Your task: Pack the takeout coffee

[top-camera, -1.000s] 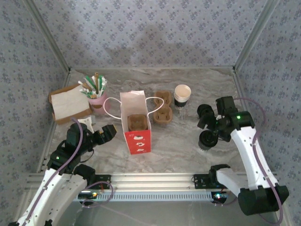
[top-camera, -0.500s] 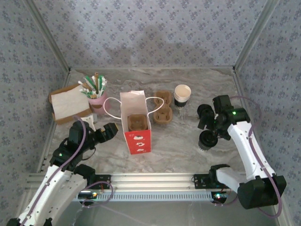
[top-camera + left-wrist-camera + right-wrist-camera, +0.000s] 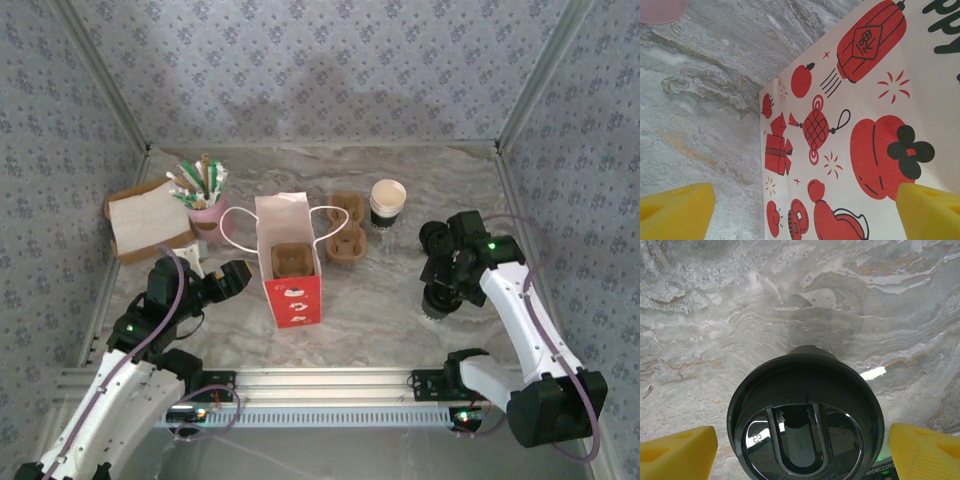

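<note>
My right gripper wide open above lidded black cup, nothing gripped; left gripper wide open, empty, red bag at its 3 o'clock.

1. This is a robot test cell in a lab, dressed up as a café counter.
2. Flat panels of blue floral wallpaper close off the top, left and right of the overhead frame. Bare aluminium struts join them at the corners.
3. Along the bottom edge, a white left arm and right arm are bolted to an aluminium rail.
4. The counter has a grey marble-look surface.
5. Café goods stand on it:
   - a red paper bag at centre, with a cardboard cup carrier just right of it;
   - a pink cup of stirrers and a box of napkins at upper left;
   - a pale-topped paper cup and a black lidded cup at right.
</note>
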### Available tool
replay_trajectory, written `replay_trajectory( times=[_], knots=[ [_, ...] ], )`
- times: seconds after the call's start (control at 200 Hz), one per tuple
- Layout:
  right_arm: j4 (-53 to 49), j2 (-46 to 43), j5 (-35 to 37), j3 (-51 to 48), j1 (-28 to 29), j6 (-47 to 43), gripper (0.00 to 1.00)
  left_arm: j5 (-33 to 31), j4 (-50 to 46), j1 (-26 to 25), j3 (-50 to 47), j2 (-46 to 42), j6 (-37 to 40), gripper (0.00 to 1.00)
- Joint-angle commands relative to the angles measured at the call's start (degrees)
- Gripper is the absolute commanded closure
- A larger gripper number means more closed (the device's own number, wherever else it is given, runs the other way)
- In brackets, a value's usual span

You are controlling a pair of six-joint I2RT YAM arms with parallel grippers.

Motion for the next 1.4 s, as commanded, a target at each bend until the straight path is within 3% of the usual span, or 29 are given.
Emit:
replay_trajectory(
  times=[0.0,0.854,1.394],
  knots=[
    [-0.7,0.9,-1.2,-0.6,0.3,1.1,0.09,1.1,2.1,0.3,0.0,0.8,-0.2,0.06],
    [-2.1,6.9,-1.1,0.5,0.8,0.2,0.15,1.8,3.1,0.3,0.4,2.6,-0.1,0.06],
    [-5.2,6.2,-3.1,3.1,-0.4,-2.0,0.09,2.0,3.4,0.3,-0.2,2.5,-0.3,0.06]
  ],
)
